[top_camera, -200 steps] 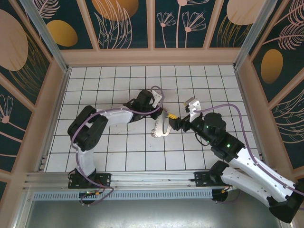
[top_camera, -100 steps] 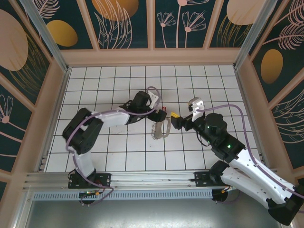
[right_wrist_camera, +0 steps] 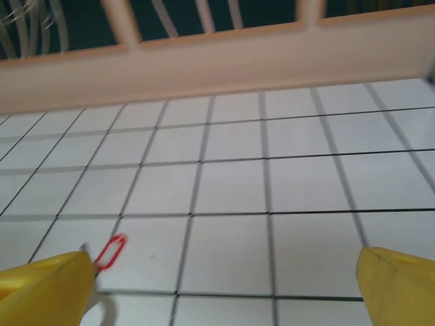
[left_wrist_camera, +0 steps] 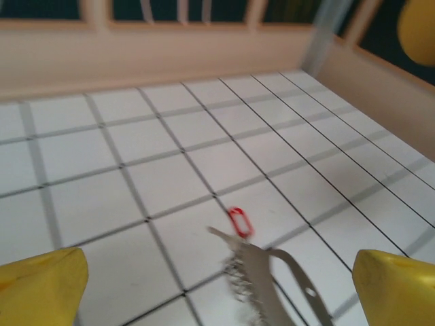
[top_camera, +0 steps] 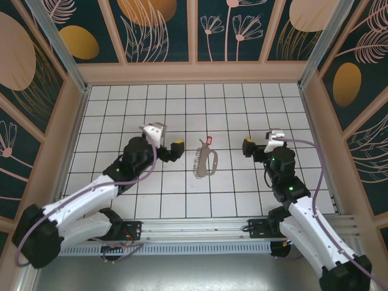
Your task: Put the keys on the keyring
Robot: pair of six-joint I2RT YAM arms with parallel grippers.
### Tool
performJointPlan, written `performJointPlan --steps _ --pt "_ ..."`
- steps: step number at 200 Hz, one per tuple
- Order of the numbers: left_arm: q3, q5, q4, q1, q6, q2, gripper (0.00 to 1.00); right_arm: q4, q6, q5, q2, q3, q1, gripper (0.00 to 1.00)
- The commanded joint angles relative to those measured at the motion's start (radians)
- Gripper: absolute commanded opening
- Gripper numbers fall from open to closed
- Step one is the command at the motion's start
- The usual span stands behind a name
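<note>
White tiled floor (top_camera: pixel 109 115), dark grout; beige wooden frame (top_camera: pixel 194 71); teal floral wall panels (top_camera: pixel 160 42)

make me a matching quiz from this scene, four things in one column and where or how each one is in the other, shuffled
Things:
1. left gripper
2. right gripper
3. keyring
4. red tag

Places or states:
a. lying flat on the table, midway between the two grippers
b. open and empty, on the robot's right of the keyring
c. at the keyring's far end
d. open and empty, on the robot's left of the keyring

Pairs: 1-d, 2-b, 3-a, 4-c
</note>
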State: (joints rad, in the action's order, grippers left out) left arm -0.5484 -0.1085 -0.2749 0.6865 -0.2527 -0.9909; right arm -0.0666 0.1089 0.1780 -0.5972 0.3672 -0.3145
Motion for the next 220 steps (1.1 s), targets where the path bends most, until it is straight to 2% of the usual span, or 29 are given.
performJointPlan --steps 1,13,30,50,60,80,89,102,119,146,154,174,190,220 --pt "0.073 -0.251 -0.099 -0.008 0.089 0.064 0.99 -0.269 0.052 -0.039 0.03 -0.084 0.091 0.99" --pt "0.104 -0.323 -0.134 -0.028 0.119 0.058 0.99 -0.426 -0.026 -0.12 0.019 -0.163 0.13 0.99" --pt "0.107 -0.346 -0.144 -0.091 0.135 0.004 0.99 -0.645 -0.059 -0.186 -0.061 -0.257 0.194 0.99" --pt "0.138 -0.355 -0.226 -0.168 0.105 -0.016 0.99 -0.822 -0.055 -0.243 -0.252 -0.292 0.295 0.99" --pt "0.151 -0.395 -0.27 -0.205 0.111 -0.028 0.99 -0.94 -0.058 -0.255 -0.367 -0.311 0.332 0.99" --pt "0.148 -0.457 -0.293 -0.287 0.143 -0.088 0.99 -1.222 -0.071 -0.264 -0.564 -0.347 0.364 0.99" --pt "0.134 -0.482 -0.287 -0.32 0.152 -0.135 0.99 -1.298 -0.08 -0.272 -0.638 -0.34 0.372 0.99" --pt "0.12 -0.481 -0.305 -0.357 0.181 -0.205 0.99 -1.336 -0.093 -0.274 -0.724 -0.311 0.375 0.99" --pt "0.142 -0.481 -0.424 -0.394 0.211 -0.274 0.99 -1.383 -0.083 -0.28 -0.823 -0.281 0.38 0.99" --pt "0.265 -0.329 -0.739 -0.499 0.221 -0.321 0.99 -1.485 -0.08 -0.279 -0.957 -0.269 0.384 0.99" --pt "0.281 -0.278 -0.779 -0.527 0.232 -0.335 0.99 -1.502 -0.08 -0.279 -0.973 -0.271 0.382 0.99" --pt "0.294 -0.194 -0.849 -0.574 0.234 -0.376 0.99 -1.428 -0.07 -0.245 -0.964 -0.243 0.383 0.99" --pt "0.305 -0.128 -0.912 -0.611 0.217 -0.435 0.99 -1.301 -0.054 -0.205 -0.957 -0.182 0.38 0.99" --pt "0.302 0.009 -0.993 -0.686 0.171 -0.536 0.99 -1.274 -0.066 -0.167 -0.96 -0.162 0.358 0.99"
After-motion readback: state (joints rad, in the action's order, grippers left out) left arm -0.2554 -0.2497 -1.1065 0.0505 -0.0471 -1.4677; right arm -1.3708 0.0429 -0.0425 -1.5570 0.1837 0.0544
